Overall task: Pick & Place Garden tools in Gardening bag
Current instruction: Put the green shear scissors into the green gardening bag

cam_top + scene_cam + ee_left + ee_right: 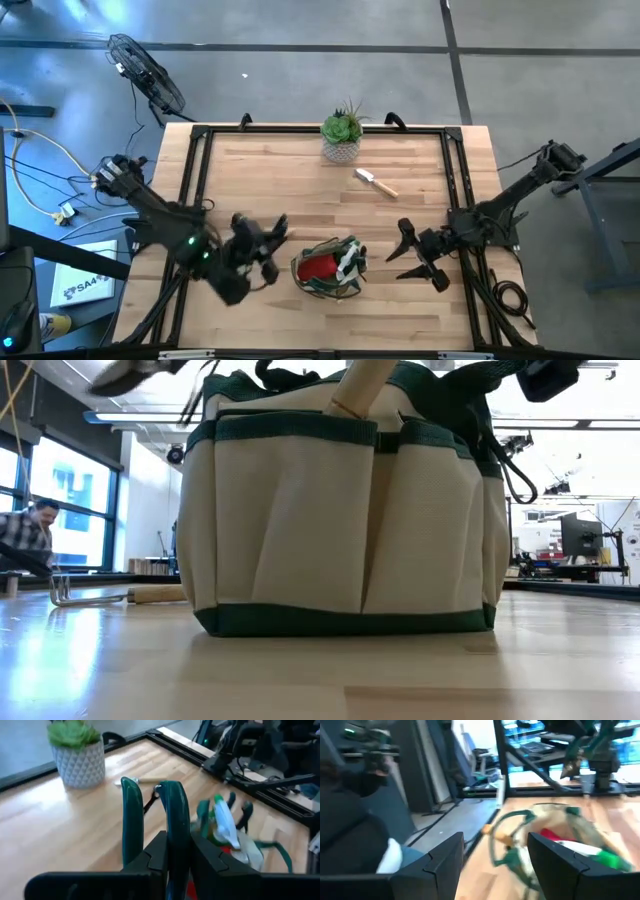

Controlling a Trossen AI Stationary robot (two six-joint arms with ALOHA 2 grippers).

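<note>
Garden tools are mostly in already: you can see a red piece (318, 267) and a green-and-white piece (346, 258) sitting inside the gardening bag (328, 268), which stands on the tabletop (300, 170) toward the near edge, about midway between your two arms. Your left gripper (150, 810) hangs just beside the bag on its left, and its wrist view shows it pinching a pair of green-handled shears (152, 820) that stick forward out of the jaws with their long axis pointing toward the bag's open mouth. So the coming move, as I judge it, is short: carry the shears over the rim and let them drop in, keeping clear of the loop handles. Your right gripper (418, 258) waits on the bag's other side, near but apart from it, with its jaws spread and nothing between them. Two tools are left out on the wood: a wooden-handled trowel (376, 182) lying flat near the potted plant (342, 135), well apart from the bag, its axis running diagonally with the handle toward the right side, and a wooden-handled pronged tool to the left of the bag. Your right arm is the nearer one for the trowel, and its free jaws suit it.
</note>
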